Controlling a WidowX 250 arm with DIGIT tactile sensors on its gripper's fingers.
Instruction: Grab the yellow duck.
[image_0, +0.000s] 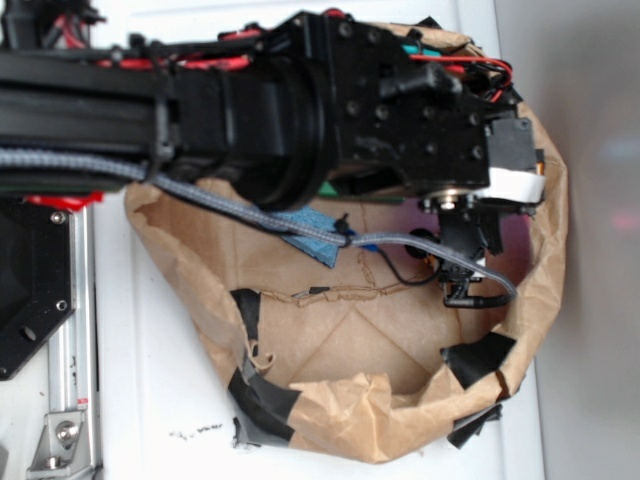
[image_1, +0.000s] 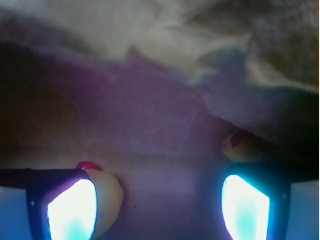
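Brown paper bag (image_0: 340, 420) walls ring arm (image_0: 300, 100) | jaws spread apart | duck (image_1: 107, 200) beside one finger

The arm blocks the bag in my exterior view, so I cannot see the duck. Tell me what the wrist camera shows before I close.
Observer: The gripper is open, with its fingers well apart.
Operator: Tell me what sits between them.
Observer: Only bare paper in the middle. A pale yellow rounded thing with a red tip lies right against the inner side of the image-left finger.
Operator: Report anything else yellow.
Observer: A small red-and-yellow piece shows beyond the image-right finger, under a paper fold. The rounded one by the image-left finger is the duck you want.
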